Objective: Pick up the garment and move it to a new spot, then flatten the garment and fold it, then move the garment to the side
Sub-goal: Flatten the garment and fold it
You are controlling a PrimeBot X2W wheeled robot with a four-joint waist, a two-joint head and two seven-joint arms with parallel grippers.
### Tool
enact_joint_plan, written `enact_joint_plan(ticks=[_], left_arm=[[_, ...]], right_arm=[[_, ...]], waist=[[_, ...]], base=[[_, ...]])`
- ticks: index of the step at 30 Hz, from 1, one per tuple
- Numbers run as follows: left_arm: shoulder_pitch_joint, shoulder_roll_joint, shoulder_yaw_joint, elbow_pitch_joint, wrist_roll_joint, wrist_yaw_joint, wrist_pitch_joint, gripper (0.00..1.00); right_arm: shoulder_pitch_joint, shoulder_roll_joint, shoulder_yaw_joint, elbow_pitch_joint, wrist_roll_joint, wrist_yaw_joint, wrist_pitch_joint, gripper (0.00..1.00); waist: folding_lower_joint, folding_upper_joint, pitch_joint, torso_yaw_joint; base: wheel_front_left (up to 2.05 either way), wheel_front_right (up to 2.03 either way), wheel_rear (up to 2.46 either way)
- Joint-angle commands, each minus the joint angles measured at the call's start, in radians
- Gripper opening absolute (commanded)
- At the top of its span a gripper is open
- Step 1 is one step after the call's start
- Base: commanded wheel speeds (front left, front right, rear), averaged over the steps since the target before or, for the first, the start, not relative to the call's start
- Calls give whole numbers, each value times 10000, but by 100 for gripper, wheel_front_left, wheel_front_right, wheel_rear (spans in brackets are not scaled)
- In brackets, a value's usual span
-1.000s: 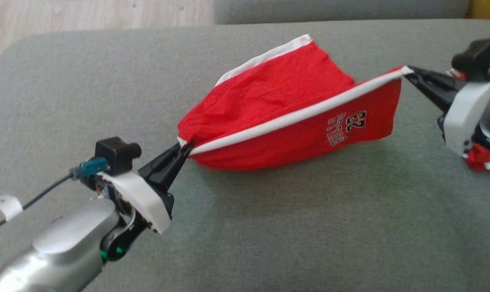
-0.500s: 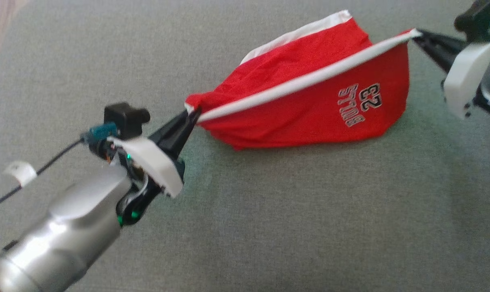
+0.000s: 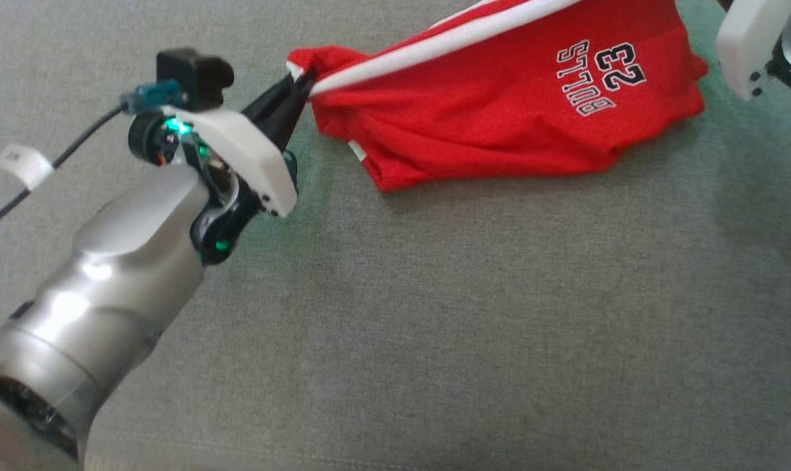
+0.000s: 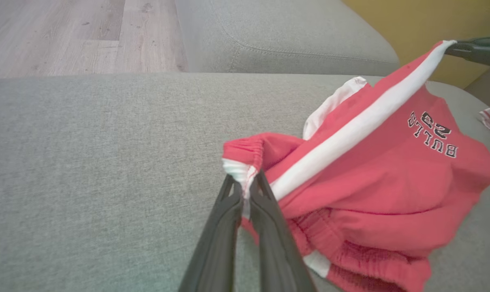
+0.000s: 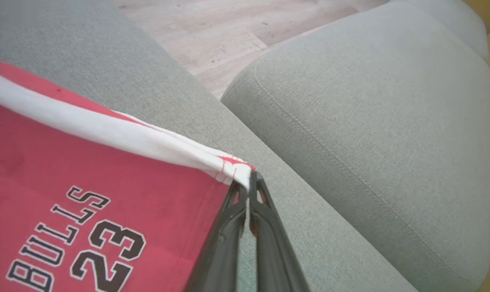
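Stretching between the two tools, the red garment (image 3: 500,124) is seen across the upper middle and upper right of the head view, with its lower folds resting on the grey sofa cushion (image 3: 434,327). The left tool (image 3: 301,77) is closed tight on the gathered corner at the garment's left end, in the upper left-centre of that frame. The right tool (image 5: 249,180) is likewise pinched shut on the opposite corner, where the white stripe (image 5: 107,129) ends, near the middle of the right wrist view. The stripe is pulled fairly taut between the two grips and is held above the cushion. The lettering "BULLS 23" (image 3: 601,75) is displayed on the red panel beneath the stripe. A wooden floor (image 4: 66,32) and a second cushion (image 5: 370,121) are seen beyond the sofa edge.
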Motion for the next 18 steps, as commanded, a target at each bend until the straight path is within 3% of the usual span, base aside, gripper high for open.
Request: enact_joint_plan(ticks=[1,13,14,15,16,18], left_arm=[[-589,222,297,90,-54,-63,47,0],[-1514,-209,-97,931,-71,-141,105,0],[-1565,-211,-146,953,-78,-142,74,24],[-1612,-223,-174,1022,-84,-142,19,78],[-1649,-242,-207,1097,-93,-143,-18,100],[-1716,-271,-288,1209,-104,-143,-97,100]], right_arm=[[-164,11,-72,48,-139,-11,31,0],[-525,251,-61,583,-734,-11,440,0],[-541,276,-61,657,-742,-11,482,0],[-550,312,-61,721,-659,-11,458,96],[-570,356,-61,830,-481,-11,476,100],[-621,436,-60,985,-446,-11,489,100]], waist=[[-2,0,199,97],[-2,0,870,87],[-2,0,912,89],[-2,0,941,91],[-2,0,967,88],[-2,0,1008,69]], base=[[0,0,0],[0,0,0],[0,0,0],[0,0,0],[0,0,0],[0,0,0]])
